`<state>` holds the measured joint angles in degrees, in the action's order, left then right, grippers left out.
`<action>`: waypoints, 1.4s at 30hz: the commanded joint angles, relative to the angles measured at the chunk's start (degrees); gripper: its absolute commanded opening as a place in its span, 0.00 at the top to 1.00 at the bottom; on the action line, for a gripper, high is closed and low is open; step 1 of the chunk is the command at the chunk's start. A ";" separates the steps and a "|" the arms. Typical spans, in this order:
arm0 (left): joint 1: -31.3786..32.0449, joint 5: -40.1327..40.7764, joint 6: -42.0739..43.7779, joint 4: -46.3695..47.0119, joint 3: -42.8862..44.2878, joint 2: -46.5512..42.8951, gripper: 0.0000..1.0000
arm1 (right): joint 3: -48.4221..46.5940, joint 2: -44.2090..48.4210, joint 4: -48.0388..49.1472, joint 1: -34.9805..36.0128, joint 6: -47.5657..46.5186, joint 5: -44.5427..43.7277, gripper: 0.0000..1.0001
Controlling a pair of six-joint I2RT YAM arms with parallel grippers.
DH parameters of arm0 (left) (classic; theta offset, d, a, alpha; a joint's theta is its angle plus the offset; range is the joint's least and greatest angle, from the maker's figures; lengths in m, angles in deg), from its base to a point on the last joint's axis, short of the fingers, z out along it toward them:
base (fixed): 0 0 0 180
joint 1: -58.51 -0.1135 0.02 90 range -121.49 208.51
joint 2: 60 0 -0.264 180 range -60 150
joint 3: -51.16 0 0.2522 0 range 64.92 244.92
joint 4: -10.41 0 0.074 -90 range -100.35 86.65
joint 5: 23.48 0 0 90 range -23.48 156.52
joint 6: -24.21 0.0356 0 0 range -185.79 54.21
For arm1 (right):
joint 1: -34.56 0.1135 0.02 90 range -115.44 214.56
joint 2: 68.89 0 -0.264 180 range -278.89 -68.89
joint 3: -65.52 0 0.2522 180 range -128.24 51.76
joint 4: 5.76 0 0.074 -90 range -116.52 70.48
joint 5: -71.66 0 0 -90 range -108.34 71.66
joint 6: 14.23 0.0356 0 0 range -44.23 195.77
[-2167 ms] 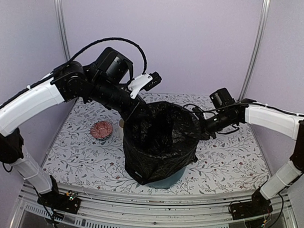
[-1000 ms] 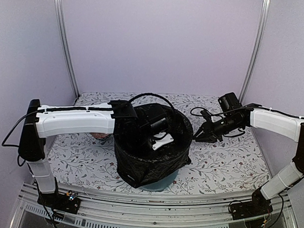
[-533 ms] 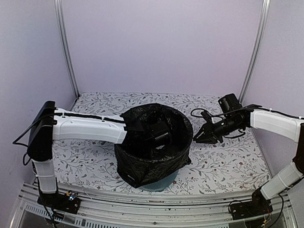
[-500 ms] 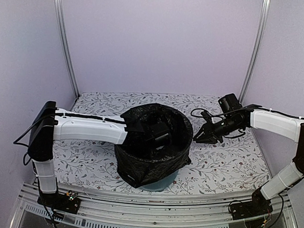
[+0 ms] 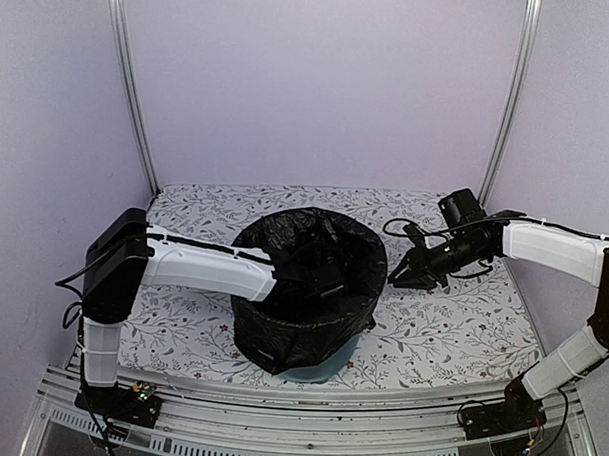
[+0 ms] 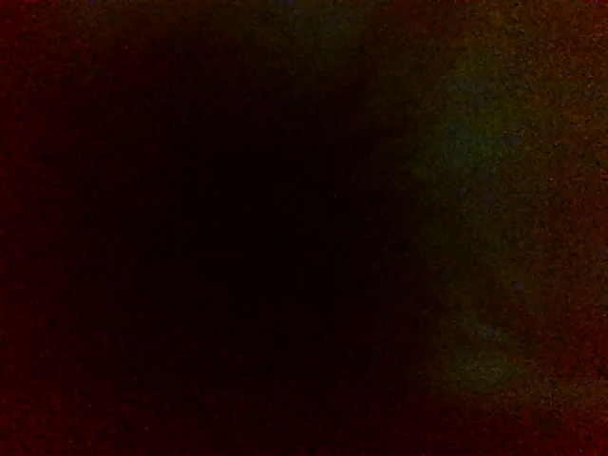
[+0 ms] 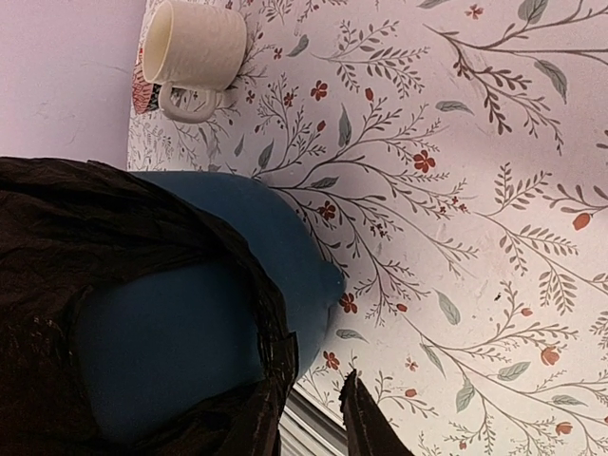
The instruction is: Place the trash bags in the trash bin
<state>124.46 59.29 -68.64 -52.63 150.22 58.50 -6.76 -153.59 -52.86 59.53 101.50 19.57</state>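
Notes from my remote station. A floral-print cloth [image 5: 451, 333] covers the table. My right wrist view shows a cream mug [image 7: 195, 43] on it near the lilac wall [image 5: 319, 88], handle visible. A red-patterned item [image 7: 140, 95] sits just beside the mug, mostly hidden. Metal uprights [image 5: 129, 92] stand at the back corners.

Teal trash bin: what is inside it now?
The black trash bag lines the bin, and the left arm reaches inside. Its fingers and the bin's bottom are hidden.
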 commanded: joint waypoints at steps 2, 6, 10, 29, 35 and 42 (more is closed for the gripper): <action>-0.18 -1.60 1.72 1.35 -1.81 2.62 1.00 | 1.00 1.85 0.57 -0.30 0.28 0.14 0.76; -0.12 -2.38 2.47 1.48 -2.17 3.87 1.00 | 1.06 2.17 0.62 -0.34 0.42 0.15 0.76; -0.08 -2.43 2.34 1.51 -1.53 4.00 1.00 | 1.10 2.83 0.61 -0.32 0.63 0.06 0.76; -0.34 1.29 -0.59 -1.81 2.50 -7.53 1.00 | -0.75 0.67 0.64 -0.35 0.60 1.26 0.76; -0.63 2.07 -0.37 -2.44 2.31 -9.98 1.00 | -2.27 -0.67 0.61 -0.30 0.47 1.76 0.76; -1.32 2.54 -0.06 -2.66 2.23 -12.15 1.00 | -2.19 -1.03 0.73 -0.31 0.61 1.82 0.76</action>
<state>123.92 61.04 -68.89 -54.16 151.71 48.97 -7.46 -154.16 -52.84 59.51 101.90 20.58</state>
